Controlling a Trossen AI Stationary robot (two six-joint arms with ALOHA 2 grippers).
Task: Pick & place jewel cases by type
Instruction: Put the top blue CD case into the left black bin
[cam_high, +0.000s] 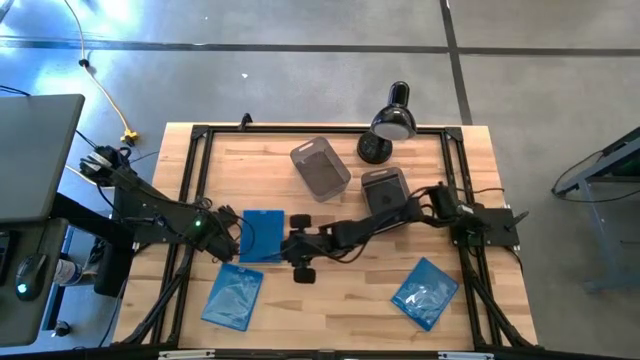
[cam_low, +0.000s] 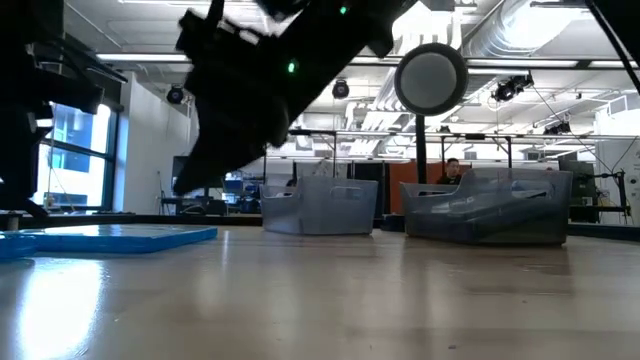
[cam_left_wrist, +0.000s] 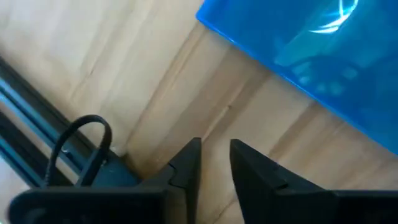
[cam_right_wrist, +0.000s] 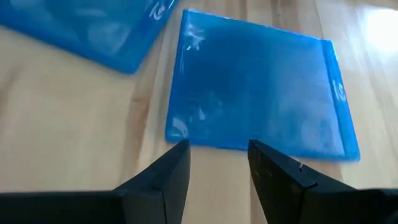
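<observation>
Three glossy blue jewel cases lie flat on the wooden table: one left of centre (cam_high: 262, 237), one near the front left (cam_high: 233, 297), one near the front right (cam_high: 426, 292). My left gripper (cam_left_wrist: 214, 163) hovers over bare wood just left of the centre-left case (cam_left_wrist: 311, 56), pointing steeply down, its fingers a narrow gap apart with nothing between them. My right gripper (cam_right_wrist: 217, 163) reaches in from the right. It stands open just short of the same case's right edge (cam_right_wrist: 261, 93), slanting down. The front-left case (cam_right_wrist: 81, 28) lies beyond.
Two smoky grey tubs (cam_high: 320, 167) (cam_high: 385, 190) stand at the back centre, with a black dome-headed lamp (cam_high: 393, 120) behind them. A black frame rail (cam_left_wrist: 37, 124) runs along the table's left side near my left gripper. Bare wood lies at the front centre.
</observation>
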